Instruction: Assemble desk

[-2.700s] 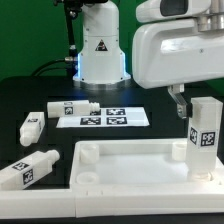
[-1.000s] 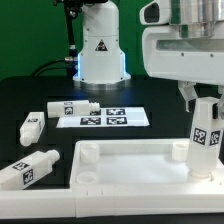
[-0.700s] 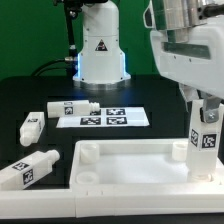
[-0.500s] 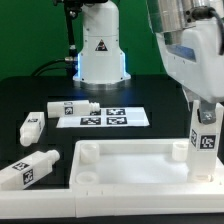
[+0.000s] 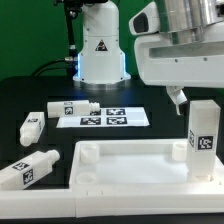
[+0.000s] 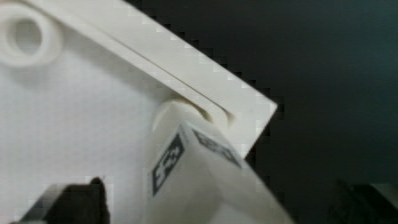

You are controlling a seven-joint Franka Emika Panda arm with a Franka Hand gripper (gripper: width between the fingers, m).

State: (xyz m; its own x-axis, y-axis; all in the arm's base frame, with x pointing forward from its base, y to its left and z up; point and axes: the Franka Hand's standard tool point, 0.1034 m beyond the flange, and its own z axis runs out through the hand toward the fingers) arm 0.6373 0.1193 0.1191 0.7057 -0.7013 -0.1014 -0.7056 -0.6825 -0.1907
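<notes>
While your claw [image 6: 222, 203] hangs over the corner, check the top [image 5: 130, 170] first. It lies flat at the front of the table [image 5: 25, 95], raised rim all round like a shallow tray. One leg [image 5: 203, 138] stands upright in it at the exterior view's right end. Your wrist view sets that leg in a corner of the top, close against the rim. A round hole [image 5: 88, 153] shows at the exterior view's left end, nothing standing in it.

Outside the tray, three more lie on their sides on the dark table. A second leg [image 5: 70, 108] is just beside the marker board [image 5: 110, 119], a third leg [image 5: 30, 126] is further to the exterior view's left, and a fourth leg [image 5: 28, 168] is near the top's left end.

Now your arm [image 5: 180, 55]: it reaches in from the exterior view's upper right, the wrist bulking directly above the standing leg. One pale finger [image 5: 178, 97] shows by the leg's upper end. From the wrist, the fingertips [image 6: 75, 205] stand wide apart with the leg between them and gaps on both sides, so the claw is open and gripping nothing.

Labels: a black-and-white square tag [image 5: 204, 142] faces you on the standing leg, with similar ones on the loose legs and the board. The base [image 5: 100, 30] carries a triangular sticker [image 5: 100, 47], its print too small to read.
</notes>
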